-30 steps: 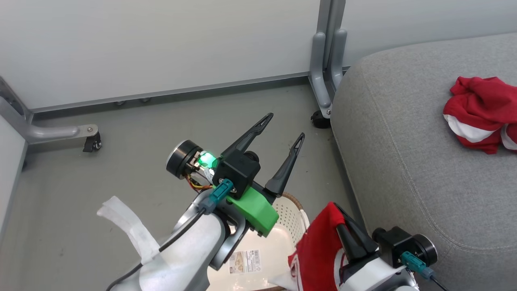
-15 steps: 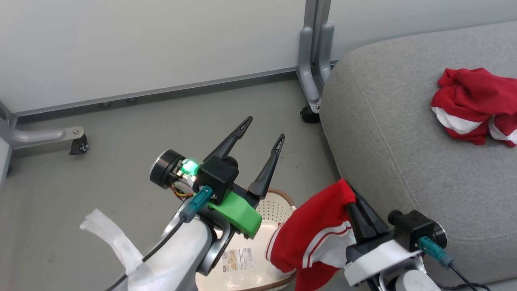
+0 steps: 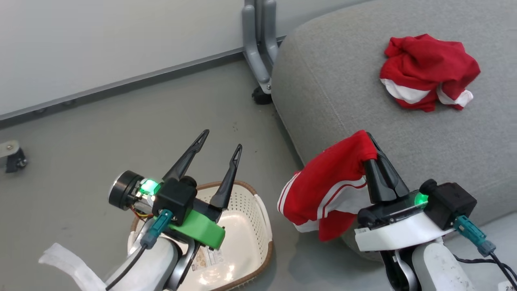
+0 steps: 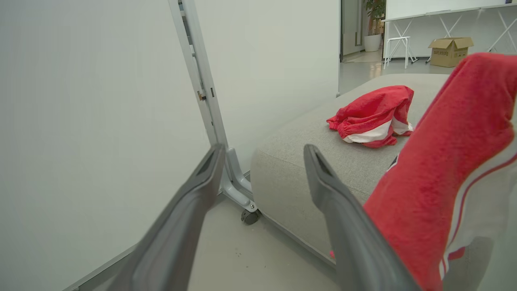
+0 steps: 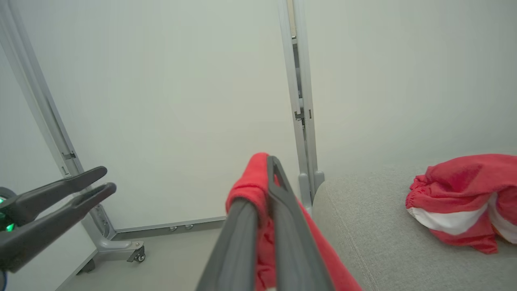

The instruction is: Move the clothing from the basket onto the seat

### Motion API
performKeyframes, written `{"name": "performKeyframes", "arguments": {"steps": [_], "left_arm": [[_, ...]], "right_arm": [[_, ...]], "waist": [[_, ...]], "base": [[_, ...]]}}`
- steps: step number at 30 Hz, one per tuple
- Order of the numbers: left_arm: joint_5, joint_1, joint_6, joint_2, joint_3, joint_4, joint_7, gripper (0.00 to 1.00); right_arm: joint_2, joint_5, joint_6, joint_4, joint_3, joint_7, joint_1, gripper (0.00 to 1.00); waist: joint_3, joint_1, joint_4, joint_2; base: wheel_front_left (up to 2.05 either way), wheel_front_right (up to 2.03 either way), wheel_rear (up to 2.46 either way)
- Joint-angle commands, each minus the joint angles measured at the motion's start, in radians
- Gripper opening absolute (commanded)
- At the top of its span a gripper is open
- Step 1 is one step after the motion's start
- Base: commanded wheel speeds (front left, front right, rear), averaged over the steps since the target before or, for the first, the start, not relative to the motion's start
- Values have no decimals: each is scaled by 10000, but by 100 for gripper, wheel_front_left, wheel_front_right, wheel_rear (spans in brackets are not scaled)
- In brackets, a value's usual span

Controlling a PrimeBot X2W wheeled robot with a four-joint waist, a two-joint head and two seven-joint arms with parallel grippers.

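Observation:
My right gripper (image 3: 369, 139) (image 5: 268, 161) is shut on a red garment with white stripes (image 3: 327, 190) (image 4: 448, 169) (image 5: 258, 190), which hangs from its fingers by the front edge of the grey seat (image 3: 339, 81). A second red garment with white trim (image 3: 428, 70) (image 4: 373, 115) (image 5: 460, 202) lies crumpled on the seat (image 4: 291, 153) (image 5: 363, 210). My left gripper (image 3: 224, 141) (image 4: 262, 157) stands open and empty above the cream basket (image 3: 248, 210), which sits on the floor at the lower left with a label inside.
A grey partition post on a castor foot (image 3: 258, 56) stands against the seat's far corner. White partition panels (image 3: 101, 40) run along the back, with another castor (image 3: 12, 157) at the far left. Grey floor (image 3: 101, 129) lies between wall and basket.
The head camera has swung, shifting the whole scene left. My right gripper has lifted the held garment up out of the basket toward the seat's edge. The left gripper stays open.

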Motion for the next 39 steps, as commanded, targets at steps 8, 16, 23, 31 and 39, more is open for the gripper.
{"name": "performKeyframes", "arguments": {"steps": [8,16,23,31,39], "left_arm": [[262,443,39,826,9,-659,7,100],[560,33,-113,850,-378,-1037,339,100],[916,-536,-285,848,-685,-1349,807,100],[1294,-1326,-507,826,-921,-1597,1111,100],[1533,-1817,-499,845,-912,-1715,1098,100]], "right_arm": [[6,93,-4,-1057,-307,-33,-1,0],[9,586,-2,-1863,-1054,-33,-434,0],[-17,668,-4,-1502,-2093,-32,-3098,0],[-1777,573,-4,715,-3563,-33,-7726,0],[-3189,58,-4,2134,-5034,-32,-10539,0]], "waist": [[1378,0,-2308,0],[2424,0,-2682,0],[3875,0,-2163,0],[5370,0,-988,0],[6122,0,-379,0]], "base": [[0,0,0],[0,0,0],[0,0,0],[0,0,0],[0,0,0]]}}
